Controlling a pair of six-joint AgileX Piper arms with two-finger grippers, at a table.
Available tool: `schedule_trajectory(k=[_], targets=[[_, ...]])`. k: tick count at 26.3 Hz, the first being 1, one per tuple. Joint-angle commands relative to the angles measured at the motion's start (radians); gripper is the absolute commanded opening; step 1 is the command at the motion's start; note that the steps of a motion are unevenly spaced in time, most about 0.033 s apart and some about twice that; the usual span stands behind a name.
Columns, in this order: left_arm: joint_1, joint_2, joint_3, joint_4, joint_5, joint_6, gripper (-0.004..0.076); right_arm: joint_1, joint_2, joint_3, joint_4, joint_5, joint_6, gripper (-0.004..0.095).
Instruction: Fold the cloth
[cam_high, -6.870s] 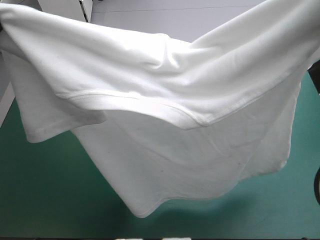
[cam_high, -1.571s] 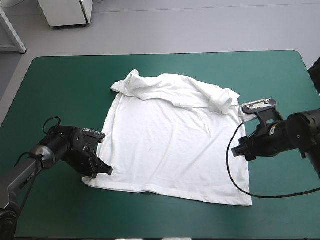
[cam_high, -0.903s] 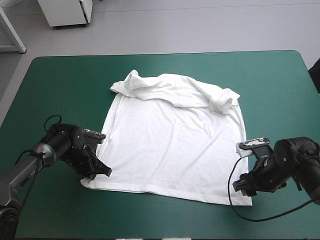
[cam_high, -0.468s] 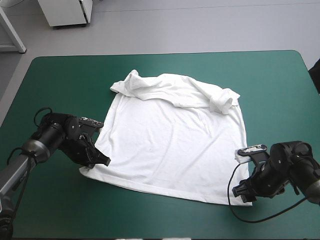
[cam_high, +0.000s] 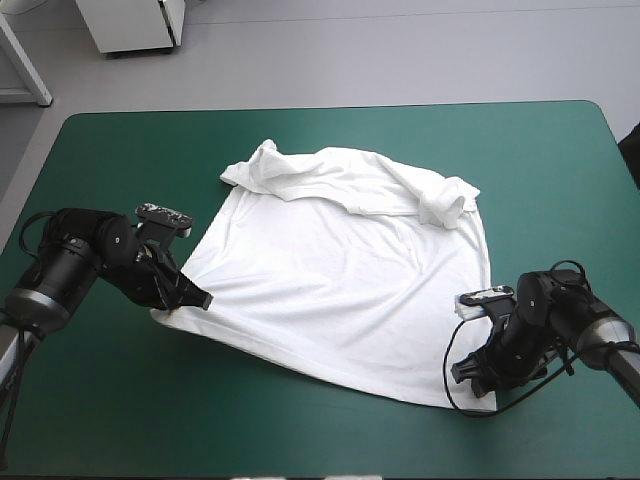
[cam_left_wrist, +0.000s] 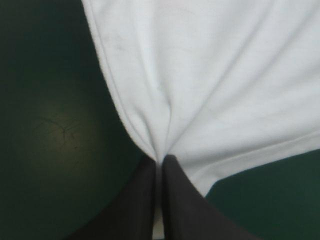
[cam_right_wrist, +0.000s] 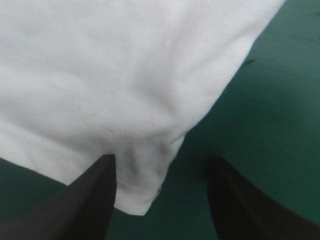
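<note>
The white T-shirt (cam_high: 340, 270) lies spread flat on the teal-green cover, its collar end bunched toward the far side. My left gripper (cam_high: 196, 298) is shut on the T-shirt (cam_left_wrist: 210, 85) at its near left hem corner, and folds of cloth run out from the pinch. In the left wrist view the two black fingers (cam_left_wrist: 142, 200) meet with white cloth between them. My right gripper (cam_high: 470, 372) stands open at the near right hem corner. That corner (cam_right_wrist: 135, 195) lies between its fingers (cam_right_wrist: 95, 192), close beside one of them.
The table's near edge runs well below both grippers. Bare teal-green cover (cam_high: 330, 440) stretches along the near side and toward the far left.
My left gripper has dragged its hem corner leftward and toward the far side, slanting the near hem. My right gripper has slid left over the right corner, fingers widening.
</note>
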Motion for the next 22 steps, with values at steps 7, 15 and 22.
schedule_trajectory(k=[7,15,22], targets=[[-0.001,-0.034,-0.042,-0.003,0.0,-0.009,-0.0022,0.02,0.001,-0.019,0.114,-0.035,-0.053,0.0295],[-0.001,-0.038,-0.042,-0.016,-0.001,-0.001,-0.0022,0.175,0.028,-0.019,0.109,-0.093,-0.021,-0.0008],[-0.001,-0.083,-0.046,-0.029,0.012,0.016,-0.0022,0.202,-0.046,-0.155,-0.038,-0.018,0.077,-0.0007]])
